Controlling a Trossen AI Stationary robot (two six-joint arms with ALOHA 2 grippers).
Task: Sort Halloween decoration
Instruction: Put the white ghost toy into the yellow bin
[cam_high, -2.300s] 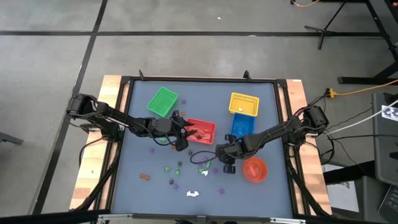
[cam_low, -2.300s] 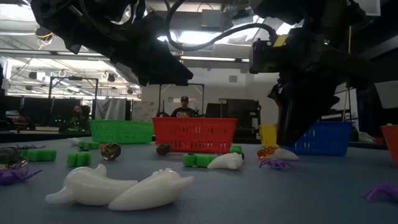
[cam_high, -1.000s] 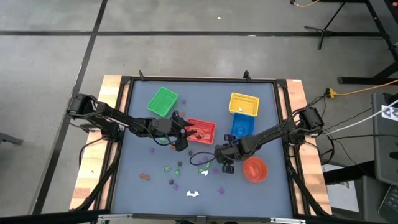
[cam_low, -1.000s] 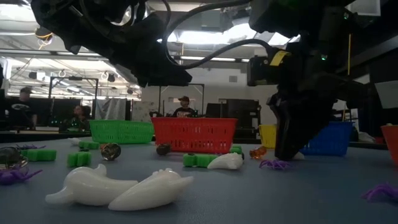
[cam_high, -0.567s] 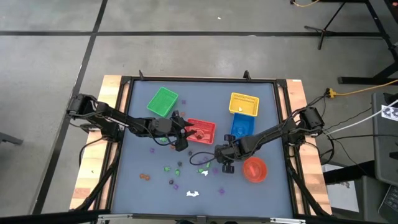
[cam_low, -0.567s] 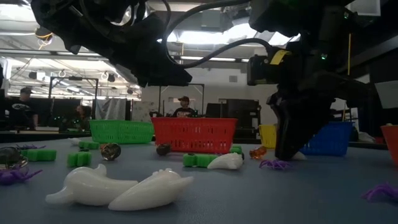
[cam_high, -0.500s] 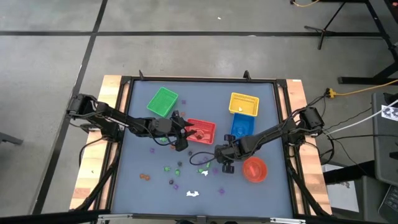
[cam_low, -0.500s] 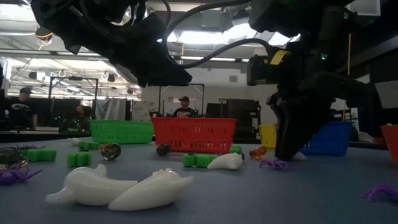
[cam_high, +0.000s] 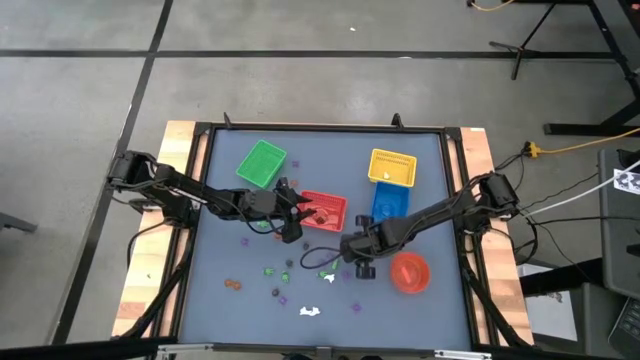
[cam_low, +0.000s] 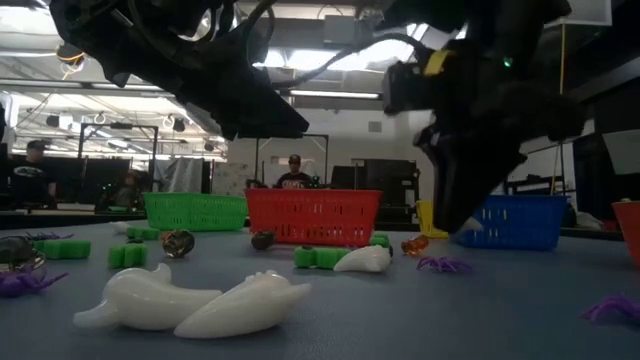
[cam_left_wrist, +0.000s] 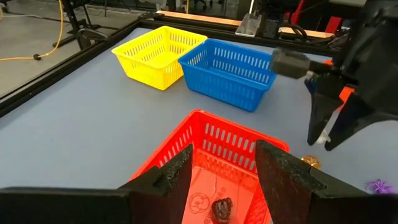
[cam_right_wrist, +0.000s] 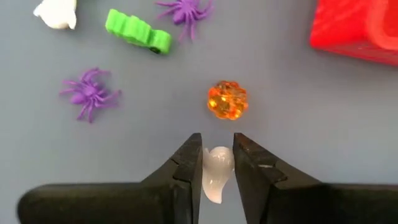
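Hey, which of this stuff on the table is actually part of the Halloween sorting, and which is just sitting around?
Part of the job:
- white ghost, pinched in the right tool
- orange pumpkin
- purple spiders
- green trinket
- dark trinket in the red basket
- blue basket, yellow basket, green basket

Just lying about:
- red bowl
- floor cable

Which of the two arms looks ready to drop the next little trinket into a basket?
The right arm. Its end effector is already clamped on a small white ghost, lifted off the table. The left end effector hangs open and empty over the red basket.
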